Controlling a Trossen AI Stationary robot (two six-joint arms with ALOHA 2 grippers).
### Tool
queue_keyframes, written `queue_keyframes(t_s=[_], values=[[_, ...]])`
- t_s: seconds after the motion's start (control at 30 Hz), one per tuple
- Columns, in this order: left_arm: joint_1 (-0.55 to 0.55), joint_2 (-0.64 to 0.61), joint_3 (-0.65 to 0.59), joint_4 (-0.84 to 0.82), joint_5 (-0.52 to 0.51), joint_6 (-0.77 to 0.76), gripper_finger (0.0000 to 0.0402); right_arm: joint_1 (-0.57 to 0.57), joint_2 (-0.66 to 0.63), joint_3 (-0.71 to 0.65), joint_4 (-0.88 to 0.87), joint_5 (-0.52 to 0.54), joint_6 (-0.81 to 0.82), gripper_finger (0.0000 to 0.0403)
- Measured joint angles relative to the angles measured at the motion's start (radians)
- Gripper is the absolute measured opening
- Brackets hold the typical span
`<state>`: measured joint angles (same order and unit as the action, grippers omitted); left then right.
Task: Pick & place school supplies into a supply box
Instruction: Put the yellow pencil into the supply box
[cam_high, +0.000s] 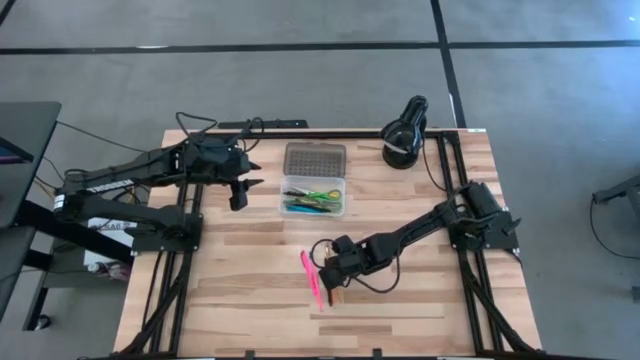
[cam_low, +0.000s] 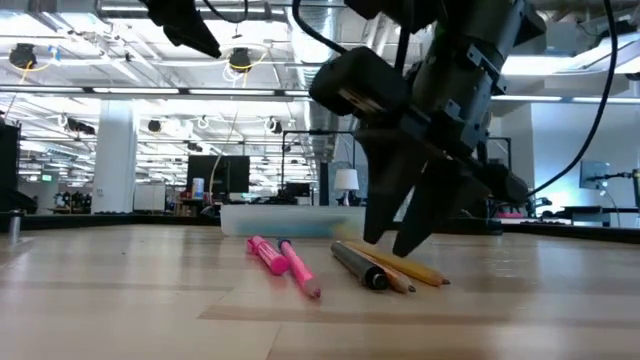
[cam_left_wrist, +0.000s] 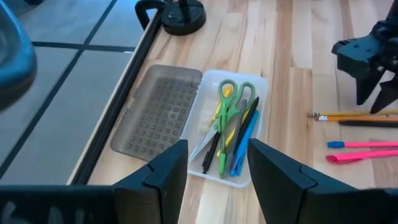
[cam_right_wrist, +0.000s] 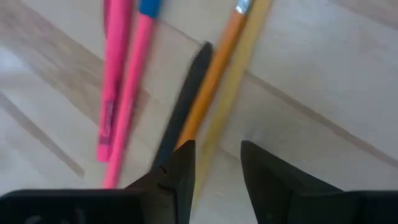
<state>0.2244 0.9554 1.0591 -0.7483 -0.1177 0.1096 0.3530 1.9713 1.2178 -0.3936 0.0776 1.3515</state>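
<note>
Right gripper (cam_right_wrist: 214, 165) hangs low over the yellow pencil (cam_right_wrist: 233, 87) and black pen (cam_right_wrist: 186, 93), fingers apart and empty, probably lining up a grab. Left gripper (cam_left_wrist: 217, 165) waits partly open beside the supply box (cam_high: 315, 207), which already holds scissors (cam_left_wrist: 233, 102).

Illumination is bright and even across the counter (cam_high: 250, 290). In the low view, rows of ceiling lights (cam_low: 240, 60) supply overhead light and produce glare. Shadows beneath the arms are soft and faint. In the right wrist view, the pink markers (cam_right_wrist: 121, 81) and the pencils (cam_right_wrist: 217, 68) appear blurred. The left wrist view is sharp.
</note>
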Motion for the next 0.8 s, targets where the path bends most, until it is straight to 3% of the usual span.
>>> queue_keyframes(t_s=[0.8], values=[[0.0,0.0,0.0,-0.005,0.0,-0.019,0.0162,0.007,0.055,0.028,-0.003,0.032,0.028,0.012]])
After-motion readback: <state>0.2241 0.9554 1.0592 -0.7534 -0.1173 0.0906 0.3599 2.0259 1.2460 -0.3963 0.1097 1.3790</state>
